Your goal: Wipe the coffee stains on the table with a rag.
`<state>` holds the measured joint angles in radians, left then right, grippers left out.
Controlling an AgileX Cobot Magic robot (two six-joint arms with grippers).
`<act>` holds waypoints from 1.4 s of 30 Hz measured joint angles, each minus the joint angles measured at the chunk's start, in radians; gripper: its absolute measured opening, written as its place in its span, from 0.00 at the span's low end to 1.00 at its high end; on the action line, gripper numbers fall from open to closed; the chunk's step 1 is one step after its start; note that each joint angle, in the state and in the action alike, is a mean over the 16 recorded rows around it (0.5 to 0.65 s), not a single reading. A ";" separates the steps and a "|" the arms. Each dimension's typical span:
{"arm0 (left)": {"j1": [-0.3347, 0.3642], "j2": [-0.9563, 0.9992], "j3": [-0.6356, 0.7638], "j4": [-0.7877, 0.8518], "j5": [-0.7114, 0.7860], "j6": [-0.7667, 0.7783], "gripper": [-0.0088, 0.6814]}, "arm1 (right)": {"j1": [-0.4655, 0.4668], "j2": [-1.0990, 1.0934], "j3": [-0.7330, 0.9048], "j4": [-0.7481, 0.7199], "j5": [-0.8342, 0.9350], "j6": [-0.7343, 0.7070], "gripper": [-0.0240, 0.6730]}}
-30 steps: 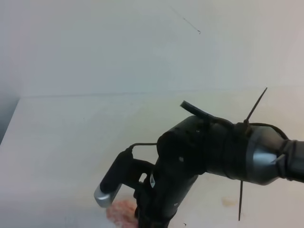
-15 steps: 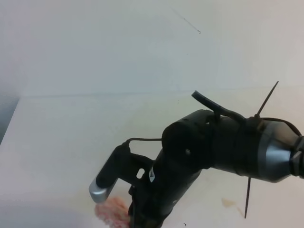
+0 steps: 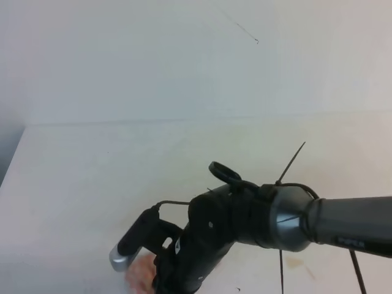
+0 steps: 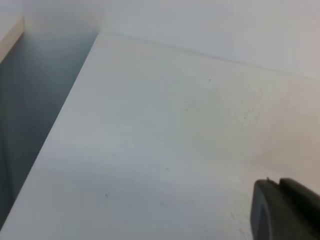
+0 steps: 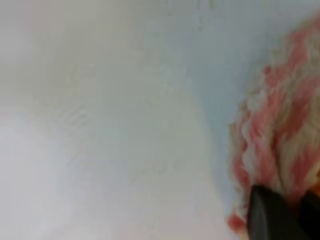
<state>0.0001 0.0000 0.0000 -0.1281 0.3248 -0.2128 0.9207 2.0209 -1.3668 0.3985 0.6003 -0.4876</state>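
Now your right arm has swept the rag down-left, toward the near table edge.

Your right gripper (image 5: pixel 280 217), jaws clamped on the fuzzy pink-and-white striped rag (image 5: pixel 272 145), has dragged it leftward; a tan coffee smear (image 3: pixel 294 262) remains right of it. The wide white table (image 3: pixel 92 184) lies open beyond. The left gripper's state I cannot tell.
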 joint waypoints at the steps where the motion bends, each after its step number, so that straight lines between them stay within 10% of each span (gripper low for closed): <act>1: 0.000 0.000 0.000 0.000 0.000 0.000 0.01 | -0.004 0.011 0.000 0.003 -0.008 0.002 0.03; 24: 0.000 -0.005 0.008 0.000 -0.003 0.000 0.01 | -0.246 0.056 0.000 0.003 -0.016 0.022 0.03; 42: 0.000 -0.002 0.003 0.000 -0.001 0.000 0.01 | -0.256 -0.116 0.039 0.042 0.015 -0.108 0.03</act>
<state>0.0001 -0.0018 0.0028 -0.1281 0.3239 -0.2127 0.6645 1.9053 -1.3280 0.4404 0.6153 -0.5956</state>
